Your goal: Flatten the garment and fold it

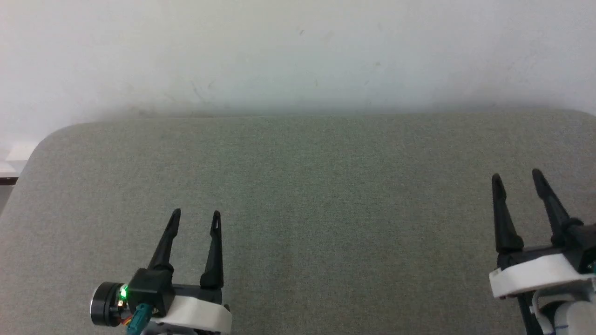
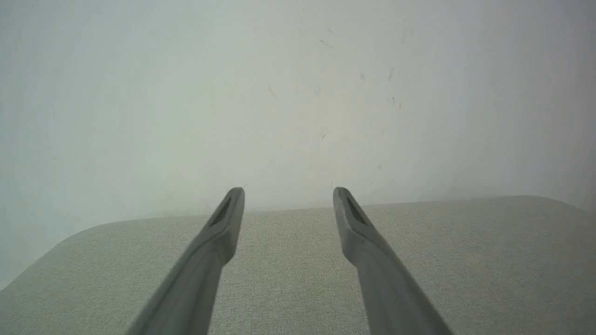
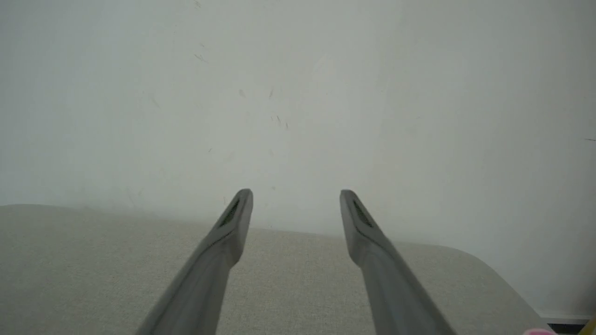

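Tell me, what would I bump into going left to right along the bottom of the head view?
Left end effector, open → bare middle of the grey table → right end effector, open.

Table (image 1: 298, 195): uniform grey-green with a fine woven fleck, paler and more beige in both wrist views. Wall (image 1: 298, 56): plain off-white with a few faint dark scuffs. Left gripper (image 1: 195, 215) and right gripper (image 1: 517, 174): black fingers on white housings; the fingers look dull grey in the wrist views. Beside the left gripper's base: a green light (image 1: 124, 292), a teal connector (image 1: 139, 321) and a black cylinder (image 1: 103, 303) with a silver rim. Right wrist view, bottom corner: a pink patch (image 3: 538, 331), too small to identify.
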`<state>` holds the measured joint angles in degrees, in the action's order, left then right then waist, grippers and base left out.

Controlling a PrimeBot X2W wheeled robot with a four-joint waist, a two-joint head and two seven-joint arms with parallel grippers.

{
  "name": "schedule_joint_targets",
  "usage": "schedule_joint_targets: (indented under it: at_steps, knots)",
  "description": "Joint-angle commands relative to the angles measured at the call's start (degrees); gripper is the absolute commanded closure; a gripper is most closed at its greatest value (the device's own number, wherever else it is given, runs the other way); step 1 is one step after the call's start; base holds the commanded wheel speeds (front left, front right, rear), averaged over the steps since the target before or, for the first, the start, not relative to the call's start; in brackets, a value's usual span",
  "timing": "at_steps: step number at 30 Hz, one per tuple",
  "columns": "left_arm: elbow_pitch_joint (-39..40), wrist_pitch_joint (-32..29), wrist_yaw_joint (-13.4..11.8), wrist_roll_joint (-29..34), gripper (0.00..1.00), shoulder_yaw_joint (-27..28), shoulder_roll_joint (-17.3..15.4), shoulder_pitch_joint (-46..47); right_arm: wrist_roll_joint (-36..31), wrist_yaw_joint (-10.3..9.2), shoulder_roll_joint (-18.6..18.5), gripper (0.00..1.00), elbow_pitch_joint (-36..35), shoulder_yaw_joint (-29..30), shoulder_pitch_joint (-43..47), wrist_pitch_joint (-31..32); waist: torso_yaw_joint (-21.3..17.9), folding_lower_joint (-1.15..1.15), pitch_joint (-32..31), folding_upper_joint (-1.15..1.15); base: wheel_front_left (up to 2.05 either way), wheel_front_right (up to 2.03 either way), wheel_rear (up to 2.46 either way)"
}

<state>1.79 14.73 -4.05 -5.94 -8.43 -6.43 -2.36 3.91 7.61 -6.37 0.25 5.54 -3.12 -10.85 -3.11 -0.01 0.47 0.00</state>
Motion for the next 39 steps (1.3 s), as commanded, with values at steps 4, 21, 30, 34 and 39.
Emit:
schedule_joint_targets:
  at_steps: [4,21,30,34,39]
  knots:
    - [-0.6,0.3,0.5,0.6,0.0,-0.4,0.3,-1.3,-1.6,-0.12,1.7,0.0,0.3,-0.4,3.8,-1.3,1.1,0.01,-0.6,0.0,0.0,0.0,0.0]
    - [-1.3,0.3,0.9,1.8,0.0,-1.4,0.7,-2.1,-2.8,-0.12,3.4,0.0,0.3,-0.3,8.1,-3.1,2.7,0.01,-1.6,0.0,0.0,0.0,0.0]
    - [-1.8,0.3,0.5,1.1,0.0,-0.7,1.2,-2.4,-2.5,-0.12,3.5,0.0,0.0,-0.8,8.1,-3.0,2.8,0.01,-1.7,0.0,0.0,0.0,0.0]
    - [-1.6,-0.1,0.7,1.5,1.0,-1.0,1.0,-1.4,-2.4,0.01,3.2,1.0,0.4,-0.5,7.6,-2.8,2.8,0.02,-1.7,0.0,0.0,0.0,0.0]
    - [-1.6,-0.7,0.9,1.6,1.0,-0.6,1.1,-1.3,-2.5,0.01,3.2,1.0,0.3,-0.7,7.4,-2.2,2.8,0.02,-1.6,0.0,0.0,0.0,0.0]
